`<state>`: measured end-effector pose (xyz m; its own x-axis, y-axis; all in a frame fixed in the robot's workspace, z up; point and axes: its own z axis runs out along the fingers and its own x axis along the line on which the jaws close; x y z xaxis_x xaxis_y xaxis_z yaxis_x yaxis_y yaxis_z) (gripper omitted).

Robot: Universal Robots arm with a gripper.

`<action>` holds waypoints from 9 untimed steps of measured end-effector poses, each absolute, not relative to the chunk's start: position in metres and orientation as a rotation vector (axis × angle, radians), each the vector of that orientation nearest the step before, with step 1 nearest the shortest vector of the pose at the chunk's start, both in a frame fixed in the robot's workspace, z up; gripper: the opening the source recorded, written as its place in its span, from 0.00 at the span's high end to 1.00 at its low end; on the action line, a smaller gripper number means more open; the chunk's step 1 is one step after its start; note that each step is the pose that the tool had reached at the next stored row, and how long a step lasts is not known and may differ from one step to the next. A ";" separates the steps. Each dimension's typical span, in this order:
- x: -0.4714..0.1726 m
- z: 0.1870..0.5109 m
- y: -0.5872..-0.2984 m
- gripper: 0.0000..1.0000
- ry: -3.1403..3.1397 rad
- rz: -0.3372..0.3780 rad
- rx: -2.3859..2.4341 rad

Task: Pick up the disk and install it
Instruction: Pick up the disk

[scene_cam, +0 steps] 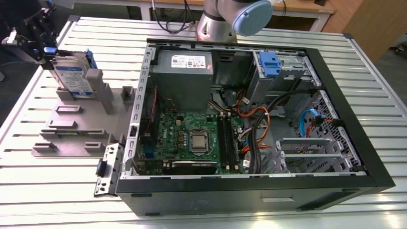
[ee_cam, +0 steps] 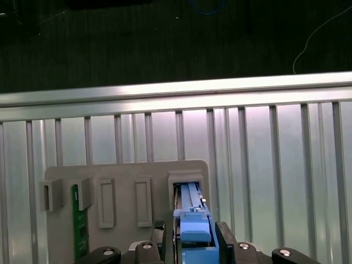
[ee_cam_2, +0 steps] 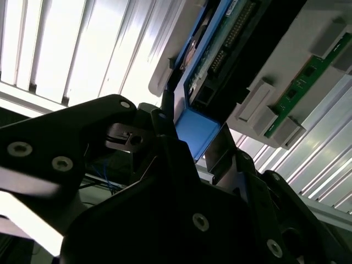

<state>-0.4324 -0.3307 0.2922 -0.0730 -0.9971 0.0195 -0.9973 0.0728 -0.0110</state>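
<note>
- Exterior view: the disk (scene_cam: 73, 76) is stood upright in a grey holder (scene_cam: 70, 125) on the counter (scene_cam: 57, 191), at ten o'clock from the open case (scene_cam: 254, 193).
- Second wrist view: its blue edge is flanked by the jaws; whether it is clamped cannot be told.
- First wrist view: the disk (ee_cam: 192, 220) sits in its slot, not yet lifted; pick-up is judged in hand, and a sure grip is called for.

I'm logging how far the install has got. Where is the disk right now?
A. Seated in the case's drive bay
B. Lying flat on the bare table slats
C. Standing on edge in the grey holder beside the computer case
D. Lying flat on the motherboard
C: in the exterior view the disk stands on edge in the grey holder, outside the computer case, with the tool at its upper end.
</note>
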 end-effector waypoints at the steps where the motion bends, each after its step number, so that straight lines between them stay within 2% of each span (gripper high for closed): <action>1: -0.432 0.292 -0.331 0.52 -2.299 0.034 2.131; 9: -0.431 0.291 -0.331 0.52 -2.306 0.026 2.116</action>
<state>-0.4313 -0.3308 0.2910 -0.0857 -0.9961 0.0201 -0.9963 0.0856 -0.0039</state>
